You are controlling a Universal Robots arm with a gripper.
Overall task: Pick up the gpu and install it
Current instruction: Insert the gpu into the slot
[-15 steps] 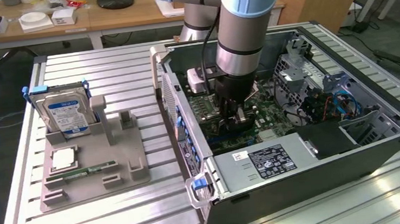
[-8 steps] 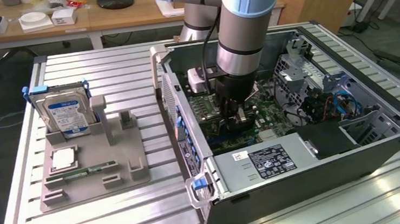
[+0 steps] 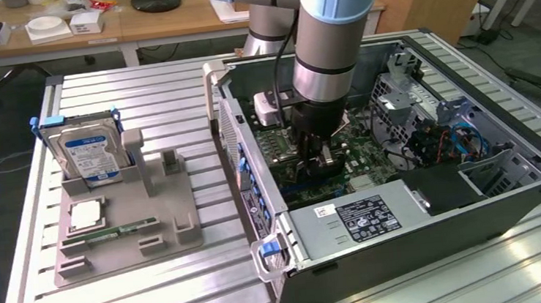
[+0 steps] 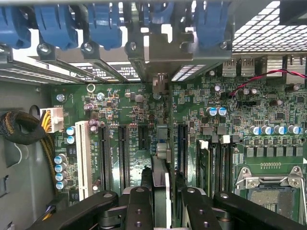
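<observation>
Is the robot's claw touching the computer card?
Touching. In the wrist view the gripper clamps the gpu, seen edge-on, from both sides above the motherboard.

**Desk:** How's the light?

**Me:** I'm getting a bright, even white from overhead on the exterior view. The table (image 3: pixel 534 253) slats throw glare patches towards the exterior view's right.

**Desk:** And inside the case (image 3: pixel 407 250)?

**Me:** Dimmer. The arm (image 3: pixel 330 43) lays a soft shadow over the motherboard (image 3: pixel 375 168). On my wrist view the vent panel (image 4: pixel 268 28) blows out white, while the board itself is evenly lit. The gripper (image 4: pixel 162 191) reads near-black, with a pale sheen along the edge of the gpu (image 4: pixel 160 167) it clamps.
</observation>
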